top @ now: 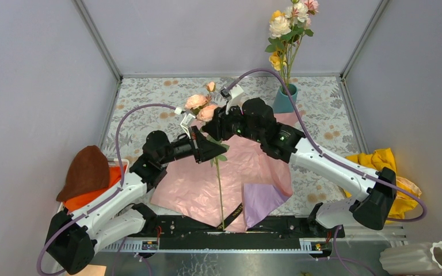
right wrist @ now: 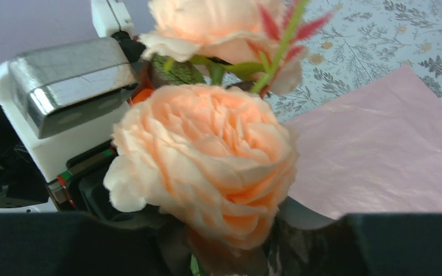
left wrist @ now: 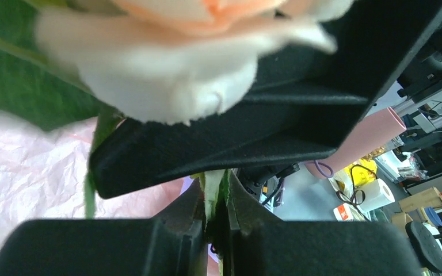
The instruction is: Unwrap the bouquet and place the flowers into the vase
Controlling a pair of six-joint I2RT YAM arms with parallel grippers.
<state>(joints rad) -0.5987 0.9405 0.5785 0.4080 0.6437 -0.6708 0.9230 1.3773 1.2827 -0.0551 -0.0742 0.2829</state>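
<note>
1. In the top view we find the left gripper [top: 210, 148] near the middle of the frame. It is clamped on the green stem [top: 219, 184] of a peach rose sprig [top: 197, 102].
2. In the left wrist view we confirm the grip: both fingers [left wrist: 185, 214] are pressed together on the stem, low in the frame at its centre.
3. We find the right gripper [top: 219, 127] just above the left one, at the base of the sprig's blooms.
4. In the right wrist view its dark fingers stand on either side of the large peach bloom [right wrist: 207, 164]. We cannot tell whether they press on it.
5. The stem runs down the top view to the lower edge of the opened wrapping.
6. The wrapping lies flat on the patterned tabletop [top: 149, 109]. It consists of a pink paper sheet [top: 253, 158] with a lilac paper sheet [top: 262, 198] at its lower right.
7. A black ribbon [top: 237, 211] lies between the stem end and the lilac sheet.
8. The teal vase [top: 285, 99] stands upright at the upper right of the tabletop, touching the top corner of the pink sheet.
9. The vase holds cream, pink and yellow flowers [top: 290, 26], which rise to the top edge of the frame.
</note>
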